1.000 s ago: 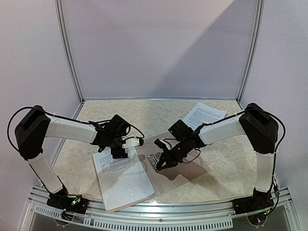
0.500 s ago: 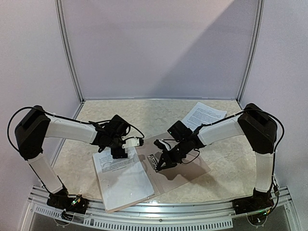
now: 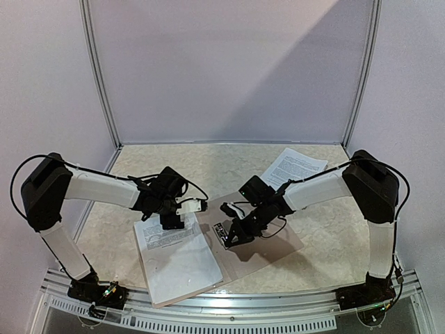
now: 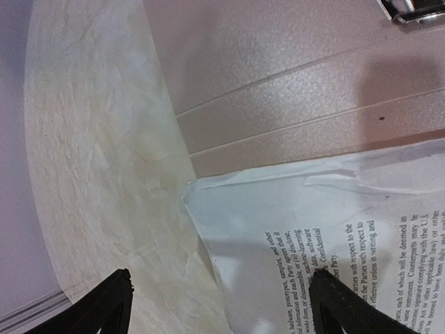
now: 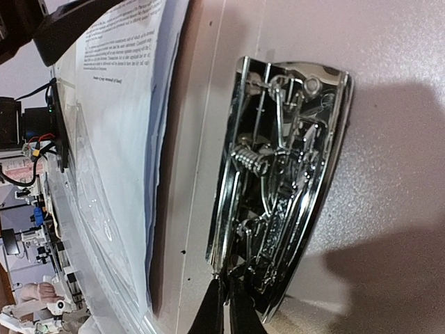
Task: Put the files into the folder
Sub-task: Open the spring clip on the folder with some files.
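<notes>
Working at the metal clip [image 5: 278,174] on the bare right leaf of the open folder [image 3: 274,243], with the right gripper [image 5: 224,309] pinched together at the clip's end, apparently grasping nothing. Hovering the left gripper [image 4: 222,306] spread wide and empty over the files [image 3: 177,261] stacked on the left leaf. Next, probably: levering the clip up, sliding sheets under. Left outside: one loose sheet [image 3: 295,165] far back right, close by the folder.

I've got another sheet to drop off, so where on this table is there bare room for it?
Bare table runs along the back wall, left of the loose sheet. A narrower strip lies right of the folder. The near middle is crowded: folder, files, clip, left fingers, right fingers.
</notes>
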`<state>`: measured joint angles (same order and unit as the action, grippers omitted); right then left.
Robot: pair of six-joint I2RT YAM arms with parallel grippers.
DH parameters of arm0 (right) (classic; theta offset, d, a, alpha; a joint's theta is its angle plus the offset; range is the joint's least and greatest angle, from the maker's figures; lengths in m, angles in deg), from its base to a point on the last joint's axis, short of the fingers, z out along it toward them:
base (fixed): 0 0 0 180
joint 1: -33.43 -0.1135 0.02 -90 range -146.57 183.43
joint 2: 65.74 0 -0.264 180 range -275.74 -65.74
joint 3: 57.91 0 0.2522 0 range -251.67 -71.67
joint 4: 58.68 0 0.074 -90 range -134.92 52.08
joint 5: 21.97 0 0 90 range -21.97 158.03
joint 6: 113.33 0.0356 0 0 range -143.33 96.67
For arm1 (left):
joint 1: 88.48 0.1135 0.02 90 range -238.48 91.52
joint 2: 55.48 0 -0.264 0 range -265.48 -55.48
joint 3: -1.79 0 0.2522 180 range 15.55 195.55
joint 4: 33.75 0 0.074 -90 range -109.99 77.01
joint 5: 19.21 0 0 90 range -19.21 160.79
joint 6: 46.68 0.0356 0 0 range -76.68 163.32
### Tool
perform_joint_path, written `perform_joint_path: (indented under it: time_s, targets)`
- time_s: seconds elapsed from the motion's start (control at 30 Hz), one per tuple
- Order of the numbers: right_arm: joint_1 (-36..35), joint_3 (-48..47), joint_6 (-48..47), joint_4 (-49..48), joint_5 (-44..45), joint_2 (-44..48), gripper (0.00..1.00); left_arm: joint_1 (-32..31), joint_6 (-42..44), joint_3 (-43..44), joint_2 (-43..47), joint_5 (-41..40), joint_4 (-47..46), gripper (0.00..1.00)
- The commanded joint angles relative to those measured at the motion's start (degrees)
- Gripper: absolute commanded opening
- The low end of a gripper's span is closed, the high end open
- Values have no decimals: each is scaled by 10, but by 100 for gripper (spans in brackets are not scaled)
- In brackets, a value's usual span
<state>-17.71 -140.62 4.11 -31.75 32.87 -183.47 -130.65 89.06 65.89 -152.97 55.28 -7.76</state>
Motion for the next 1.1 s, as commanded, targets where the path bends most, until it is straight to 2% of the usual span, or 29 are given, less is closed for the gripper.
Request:
perform_joint_path:
  time_s: [0.0,0.3,0.5,0.7,1.07]
  targets:
    - [-11,28,-26,82,146,-41,3,-8,8,-22,-7,4,4,90]
    - [-11,6,-18,142,245,-50,3,-8,26,-42,-8,-9,-15,90]
    - [-11,-28,4,145,241,-29,3,-8,40,-61,-8,-21,-26,90]
    - [-15,-35,-6,131,169,-19,6,-8,41,-61,-8,-21,-26,90]
    - [-30,-1,-20,151,210,-22,10,-8,44,-62,-7,-21,-25,90]
